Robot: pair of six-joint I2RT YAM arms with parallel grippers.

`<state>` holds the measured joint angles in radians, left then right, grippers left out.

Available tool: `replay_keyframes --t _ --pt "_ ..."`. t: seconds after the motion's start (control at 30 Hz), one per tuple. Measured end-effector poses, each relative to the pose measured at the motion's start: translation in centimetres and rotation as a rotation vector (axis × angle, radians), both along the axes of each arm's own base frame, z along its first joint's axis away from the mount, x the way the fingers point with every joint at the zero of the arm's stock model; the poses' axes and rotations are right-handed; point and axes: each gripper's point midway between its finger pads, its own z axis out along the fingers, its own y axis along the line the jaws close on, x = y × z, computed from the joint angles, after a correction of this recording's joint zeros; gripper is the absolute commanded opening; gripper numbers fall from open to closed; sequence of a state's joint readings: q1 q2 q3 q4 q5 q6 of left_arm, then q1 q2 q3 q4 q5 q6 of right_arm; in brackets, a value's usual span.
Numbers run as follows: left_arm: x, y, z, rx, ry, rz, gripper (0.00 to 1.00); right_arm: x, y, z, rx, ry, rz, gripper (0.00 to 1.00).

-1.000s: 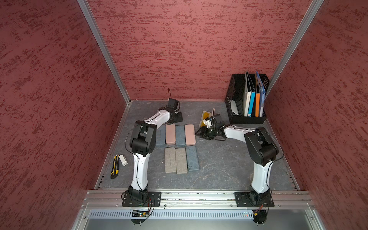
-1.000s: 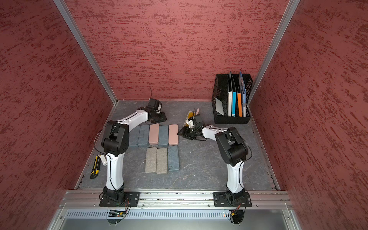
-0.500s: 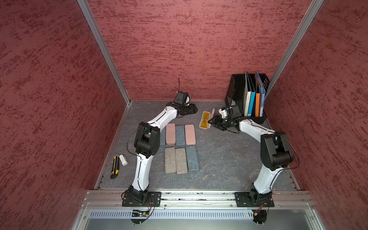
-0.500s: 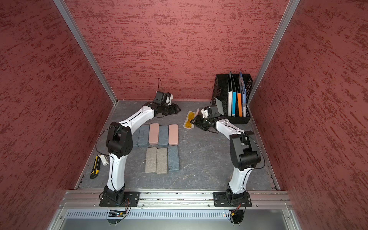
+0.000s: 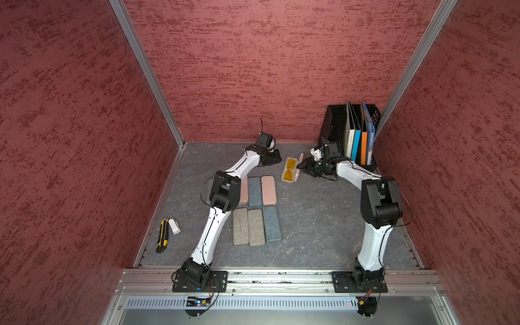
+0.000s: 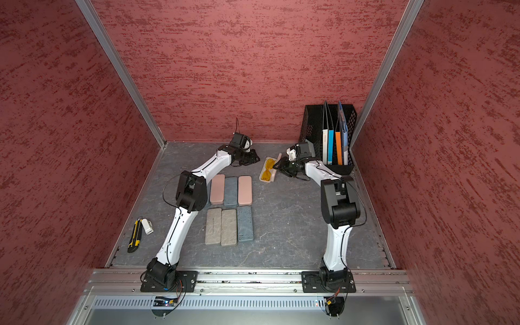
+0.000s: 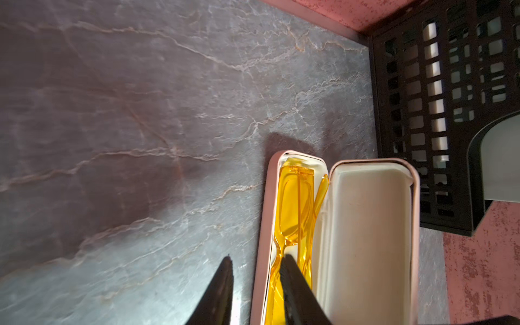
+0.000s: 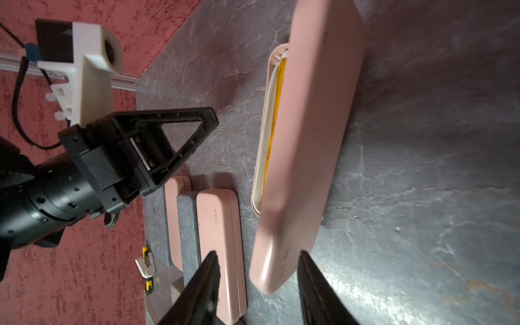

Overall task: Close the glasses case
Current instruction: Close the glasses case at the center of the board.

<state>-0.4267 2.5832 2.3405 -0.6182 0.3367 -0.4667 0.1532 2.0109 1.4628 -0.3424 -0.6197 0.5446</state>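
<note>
The pink glasses case [image 5: 290, 170] [image 6: 268, 172] lies open near the back of the table, with yellow glasses [image 7: 295, 202] in its cream-lined tray. Its lid [image 8: 309, 140] stands raised along the tray's right side. My left gripper [image 7: 257, 257] [image 5: 278, 159] is open by a narrow gap just left of the case. In the left wrist view its tips line up on either side of the tray's near wall [image 7: 264, 225]. My right gripper [image 8: 257, 254] [image 5: 301, 166] is open to the right of the case. The lid's end sits just beyond its tips.
Several closed cases [image 5: 256, 208] lie in two rows mid-table, close to the left forearm. A black file rack [image 5: 334, 126] with folders stands at the back right, behind the right wrist. A yellow utility knife [image 5: 161, 235] and a small white object [image 5: 174, 226] lie at the left edge.
The left gripper swung right along the back towards the case. The right gripper moved from over the case to its right side. Both grippers' jaws have narrowed.
</note>
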Motion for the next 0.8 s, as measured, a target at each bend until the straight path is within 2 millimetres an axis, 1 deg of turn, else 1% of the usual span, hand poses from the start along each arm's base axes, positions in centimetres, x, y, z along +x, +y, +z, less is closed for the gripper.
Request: replay_keyframes --t 0.03,0.1,0.23,0.3,0.43,0.5,0.57,0.67,0.8 --pt "0.0 0.0 -0.2 -0.002 0.005 0.000 0.29 0.0 0.0 -0.3 -0.001 0.005 0.001 0.42" --pt "0.0 -0.1 -0.3 -0.007 0.012 0.002 0.29 0.1 0.0 -0.7 -0.003 0.012 0.002 0.38" --pt "0.1 -0.4 0.0 -0.023 0.015 -0.003 0.28 0.1 0.0 -1.0 -0.004 0.017 0.002 0.37" --pt "0.1 -0.6 0.3 -0.033 0.011 -0.009 0.28 0.1 0.0 -1.2 -0.004 0.021 0.002 0.33" --pt "0.1 -1.2 0.5 -0.040 0.005 -0.018 0.28 0.2 0.1 -1.7 0.001 0.029 0.005 0.32" --pt "0.2 -1.5 0.1 -0.041 0.006 -0.023 0.26 0.4 0.2 -1.6 0.005 0.023 0.008 0.31" --pt "0.2 -1.7 -0.7 -0.040 0.014 -0.025 0.26 0.6 0.2 -1.5 0.005 0.018 0.007 0.31" --pt "-0.3 -1.8 -2.3 -0.026 0.046 -0.030 0.25 0.7 0.2 -1.8 0.006 0.021 0.008 0.30" --pt "-0.6 -1.9 -3.7 -0.012 0.076 -0.032 0.23 1.1 0.3 -1.8 0.008 0.020 0.010 0.28"
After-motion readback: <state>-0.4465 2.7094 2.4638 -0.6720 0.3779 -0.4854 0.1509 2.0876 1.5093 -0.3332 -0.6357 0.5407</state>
